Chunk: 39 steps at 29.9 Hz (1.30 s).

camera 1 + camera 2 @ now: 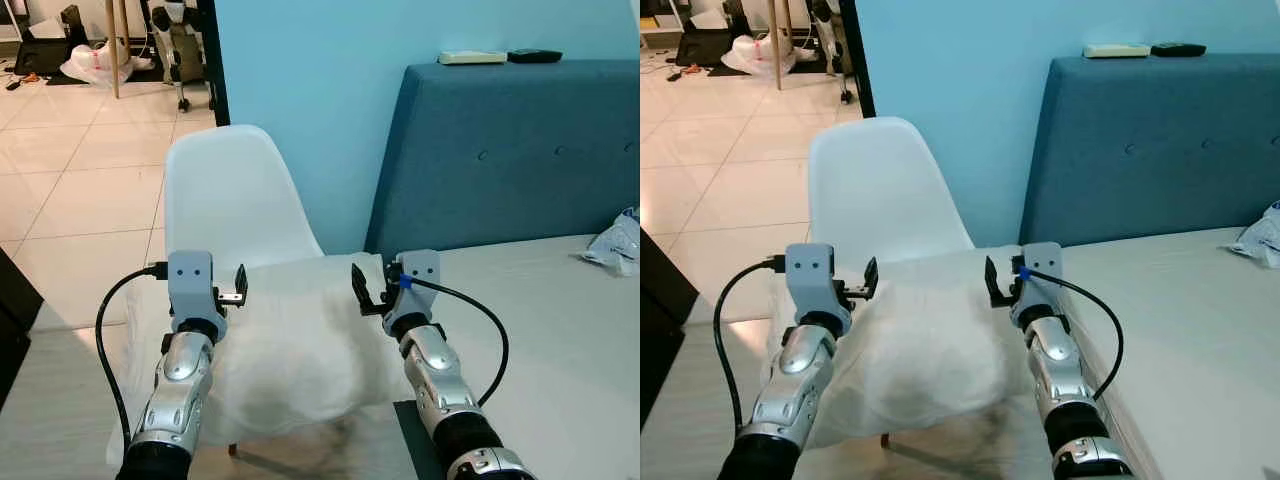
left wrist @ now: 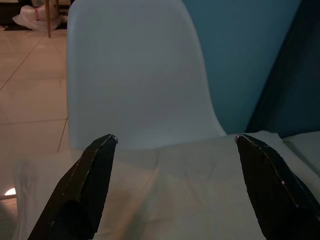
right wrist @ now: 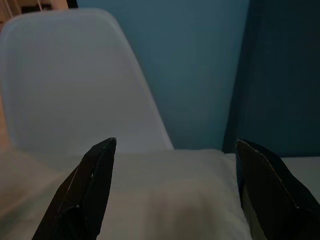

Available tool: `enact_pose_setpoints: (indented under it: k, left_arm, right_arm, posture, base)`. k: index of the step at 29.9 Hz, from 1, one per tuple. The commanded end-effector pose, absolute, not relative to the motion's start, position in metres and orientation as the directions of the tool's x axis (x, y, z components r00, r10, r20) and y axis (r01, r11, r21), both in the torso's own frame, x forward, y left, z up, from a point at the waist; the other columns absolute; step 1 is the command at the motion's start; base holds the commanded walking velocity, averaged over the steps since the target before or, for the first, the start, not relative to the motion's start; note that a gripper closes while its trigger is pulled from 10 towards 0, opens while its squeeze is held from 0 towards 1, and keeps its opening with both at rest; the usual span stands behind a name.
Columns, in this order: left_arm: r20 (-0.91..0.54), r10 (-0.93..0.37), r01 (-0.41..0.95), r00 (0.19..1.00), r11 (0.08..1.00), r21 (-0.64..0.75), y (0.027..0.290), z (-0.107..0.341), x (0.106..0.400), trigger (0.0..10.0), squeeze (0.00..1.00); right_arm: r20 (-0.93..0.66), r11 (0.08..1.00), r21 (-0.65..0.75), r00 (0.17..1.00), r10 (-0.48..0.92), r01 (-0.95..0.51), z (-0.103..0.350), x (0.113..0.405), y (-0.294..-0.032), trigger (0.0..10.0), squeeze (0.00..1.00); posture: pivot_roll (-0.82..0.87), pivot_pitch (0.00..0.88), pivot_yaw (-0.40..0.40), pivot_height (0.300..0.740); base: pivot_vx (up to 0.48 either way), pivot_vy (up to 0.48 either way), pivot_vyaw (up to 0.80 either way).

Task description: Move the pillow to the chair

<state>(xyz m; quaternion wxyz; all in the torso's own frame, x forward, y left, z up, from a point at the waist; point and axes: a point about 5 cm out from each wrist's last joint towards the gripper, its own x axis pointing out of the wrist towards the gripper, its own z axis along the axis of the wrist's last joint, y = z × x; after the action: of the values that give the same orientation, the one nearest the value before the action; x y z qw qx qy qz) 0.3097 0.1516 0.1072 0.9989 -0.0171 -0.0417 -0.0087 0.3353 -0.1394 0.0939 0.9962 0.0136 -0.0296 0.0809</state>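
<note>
Left eye view: soft, rumpled white pillow (image 1: 300,340) apparently covers moulded chair (image 1: 235,195).

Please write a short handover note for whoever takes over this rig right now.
Left pincer: open, above the pillow's left side, holding nothing.
Right pincer: open, above the pillow's right side, holding nothing.
White pillow: lies on the seat of the white chair, beside the bed with its blue headboard.
Done: pillow appears placed on the chair.
Left: pull both arms back and check that the pillow sits steady.

Soft cloth pillow (image 1: 300,340), smooth plastic chair (image 1: 235,195)
</note>
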Motion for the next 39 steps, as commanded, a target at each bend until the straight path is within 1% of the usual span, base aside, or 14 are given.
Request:
enact_pose_setpoints:
  k: [1, 4, 6, 9, 15, 20, 39]
  left_arm:
    - [0.048, -0.04, 0.042, 0.998, 0.999, -0.029, 0.146, 0.097, 0.306, 10.0, 0.0]
    - [0.045, -0.059, 0.06, 0.997, 0.998, -0.022, 0.142, 0.095, 0.306, 10.0, 0.0]
    - [0.014, -0.091, 0.091, 0.996, 0.996, -0.014, 0.138, 0.088, 0.303, 10.0, 0.0]
    - [-0.005, -0.091, 0.091, 0.996, 0.996, -0.014, 0.138, 0.082, 0.3, 10.0, 0.0]
    - [0.005, -0.088, 0.088, 0.996, 0.996, 0.006, 0.137, 0.082, 0.299, 10.0, 0.0]
    - [-0.019, -0.096, 0.096, 0.995, 0.995, -0.01, 0.136, 0.079, 0.299, 10.0, 0.0]
    - [-0.035, -0.093, 0.092, 0.995, 0.995, -0.025, 0.135, 0.076, 0.301, 10.0, 0.0]
  right_arm:
    - [0.021, 0.99, 0.018, 0.99, 0.141, -0.142, 0.086, 0.332, -0.141, 10.0, 0.0]
    - [-0.047, 0.993, 0.005, 0.992, 0.116, -0.116, 0.078, 0.331, -0.144, 10.0, 0.0]
    - [-0.041, 0.995, 0.031, 0.994, 0.098, -0.097, 0.073, 0.327, -0.149, 10.0, 0.0]
    - [-0.057, 0.996, 0.039, 0.995, 0.088, -0.086, 0.066, 0.32, -0.152, 10.0, 0.0]
    - [-0.092, 0.998, 0.031, 0.994, 0.06, -0.057, 0.059, 0.314, -0.156, 10.0, 0.0]
    - [-0.119, 0.998, 0.025, 0.991, 0.053, -0.05, 0.056, 0.314, -0.156, 10.0, 0.0]
    - [-0.168, 1.0, 0.019, 0.985, 0.028, -0.025, 0.056, 0.319, -0.164, 10.0, 0.0]
  posture:
    - [0.01, 0.0, -0.006, 0.74]
    - [0.01, 0.0, -0.006, 0.74]
    - [0.01, 0.001, -0.004, 0.74]
    - [0.0, 0.003, -0.003, 0.74]
    - [0.0, 0.007, -0.002, 0.74]
    - [0.0, 0.008, 0.001, 0.74]
    - [-0.01, 0.012, 0.004, 0.74]
  base:
    - [0.0, 0.0, 0.0]
    - [0.0, 0.0, 0.0]
    - [0.0, 0.0, -0.8]
    - [0.0, 0.0, -0.8]
    - [0.0, 0.0, -0.8]
    - [0.0, 0.0, -0.8]
    - [0.0, 0.0, -0.8]
